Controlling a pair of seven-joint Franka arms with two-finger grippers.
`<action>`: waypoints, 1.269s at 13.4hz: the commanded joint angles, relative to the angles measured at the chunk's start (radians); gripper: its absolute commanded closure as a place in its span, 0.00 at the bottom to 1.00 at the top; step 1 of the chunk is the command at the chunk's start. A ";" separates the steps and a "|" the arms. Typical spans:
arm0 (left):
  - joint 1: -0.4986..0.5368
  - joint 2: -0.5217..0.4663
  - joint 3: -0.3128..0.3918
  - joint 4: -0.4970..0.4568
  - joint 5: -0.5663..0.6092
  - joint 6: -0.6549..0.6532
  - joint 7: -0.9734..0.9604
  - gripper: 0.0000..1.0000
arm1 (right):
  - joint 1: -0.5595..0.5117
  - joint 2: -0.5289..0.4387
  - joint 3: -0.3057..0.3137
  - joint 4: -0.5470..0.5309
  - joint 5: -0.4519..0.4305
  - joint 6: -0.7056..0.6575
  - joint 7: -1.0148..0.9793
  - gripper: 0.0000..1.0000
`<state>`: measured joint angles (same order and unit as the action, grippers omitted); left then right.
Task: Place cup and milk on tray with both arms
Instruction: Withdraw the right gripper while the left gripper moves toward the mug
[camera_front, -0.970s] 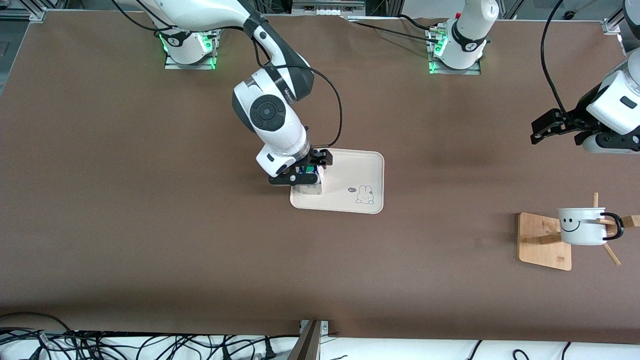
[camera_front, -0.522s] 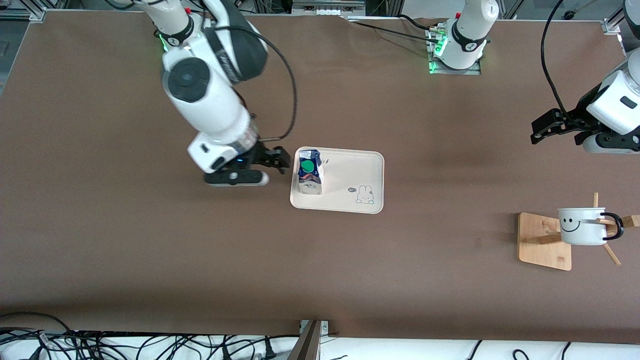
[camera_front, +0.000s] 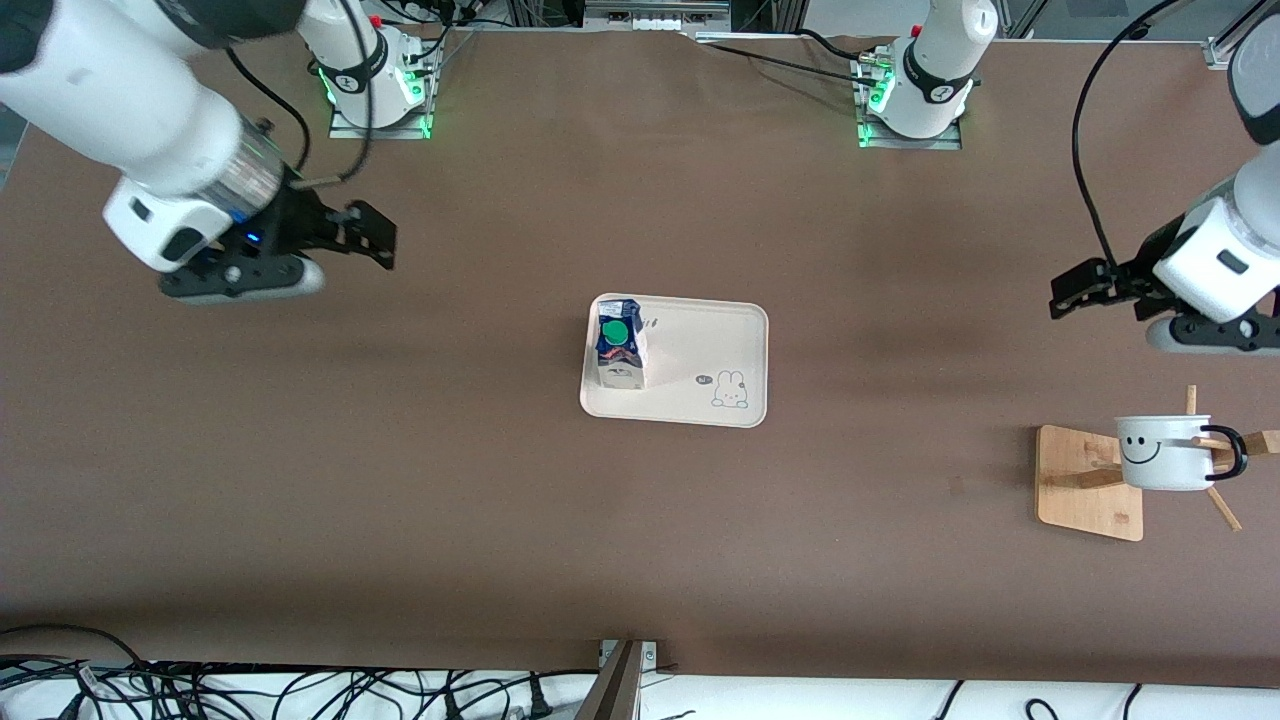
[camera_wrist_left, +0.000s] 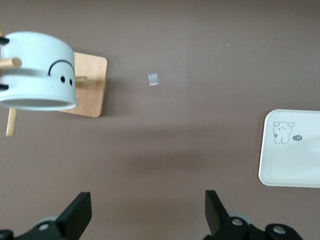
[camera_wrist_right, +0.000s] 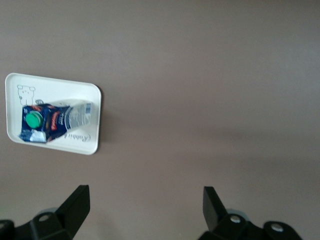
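The milk (camera_front: 620, 345) stands upright on the cream tray (camera_front: 705, 335), at the tray's end toward the right arm; the right wrist view shows the milk (camera_wrist_right: 50, 122) and tray (camera_wrist_right: 92, 142) too. The cup (camera_front: 1163, 452) hangs by its handle on a wooden rack at the left arm's end of the table. My right gripper (camera_front: 375, 238) hovers open and empty over bare table, well away from the tray. My left gripper (camera_front: 1068, 290) is open and empty in the air over the table beside the rack. From the left wrist view the cup (camera_wrist_left: 37, 70) is visible, apart from the left gripper (camera_wrist_left: 148, 215).
The rack's wooden base (camera_front: 1088, 483) with its pegs stands close to the table's end. A small pale scrap (camera_wrist_left: 153, 79) lies on the brown mat between rack and tray (camera_wrist_left: 292, 155). Cables run along the table edge nearest the front camera.
The right gripper has come off the milk, left it standing on the tray, and swung away toward the right arm's end of the table. The left gripper has shifted slightly toward the rack.
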<state>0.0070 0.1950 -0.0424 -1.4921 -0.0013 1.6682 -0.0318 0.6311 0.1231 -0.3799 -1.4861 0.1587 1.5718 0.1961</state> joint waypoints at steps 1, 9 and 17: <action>-0.007 0.081 -0.002 0.125 0.015 -0.035 0.004 0.00 | -0.112 -0.120 0.044 -0.152 -0.031 0.017 -0.116 0.00; 0.077 -0.029 0.001 -0.156 0.009 0.264 -0.039 0.00 | -0.502 -0.155 0.331 -0.149 -0.108 0.007 -0.302 0.00; 0.200 -0.204 -0.004 -0.677 -0.058 0.995 -0.059 0.00 | -0.498 -0.148 0.332 -0.111 -0.184 -0.004 -0.293 0.00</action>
<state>0.1707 0.0050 -0.0377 -2.1116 -0.0168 2.5987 -0.0766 0.1466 -0.0204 -0.0626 -1.6080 0.0209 1.5795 -0.0982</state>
